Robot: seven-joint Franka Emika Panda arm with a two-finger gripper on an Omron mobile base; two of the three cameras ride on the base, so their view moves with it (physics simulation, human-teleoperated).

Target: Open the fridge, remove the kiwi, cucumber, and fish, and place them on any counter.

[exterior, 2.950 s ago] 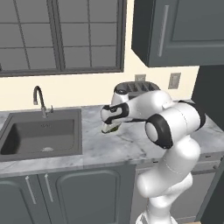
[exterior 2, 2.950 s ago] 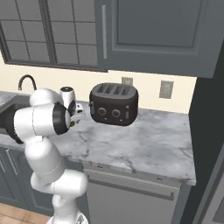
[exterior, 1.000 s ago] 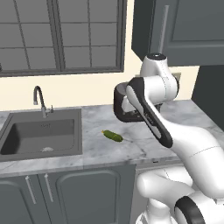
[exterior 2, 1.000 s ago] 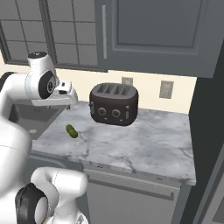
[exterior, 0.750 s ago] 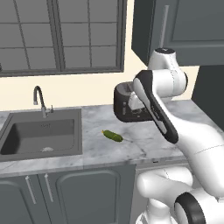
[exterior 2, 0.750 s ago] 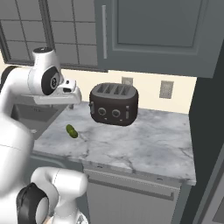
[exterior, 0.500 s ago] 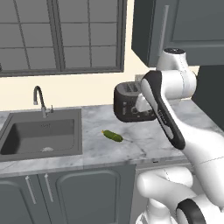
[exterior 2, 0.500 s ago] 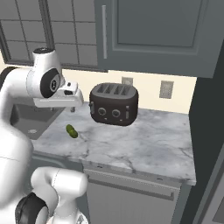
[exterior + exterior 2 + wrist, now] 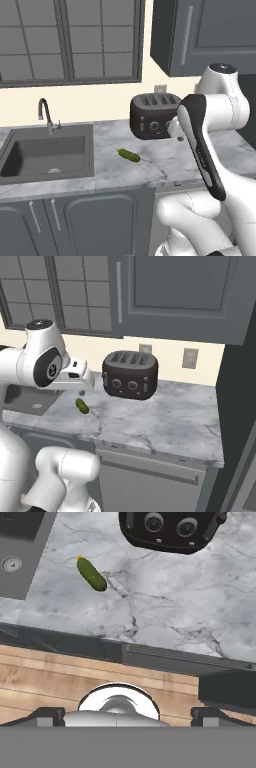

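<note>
Arm swung right; end effector (image 9: 127,712) open, empty; cucumber (image 9: 128,155) lies on counter (image 9: 165,162).

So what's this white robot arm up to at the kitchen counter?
It is moving food out of a fridge onto the counter. A green cucumber lies on the marble between the sink and the black toaster, touching neither. The gripper hangs open and empty above the counter, holding nothing.
</note>
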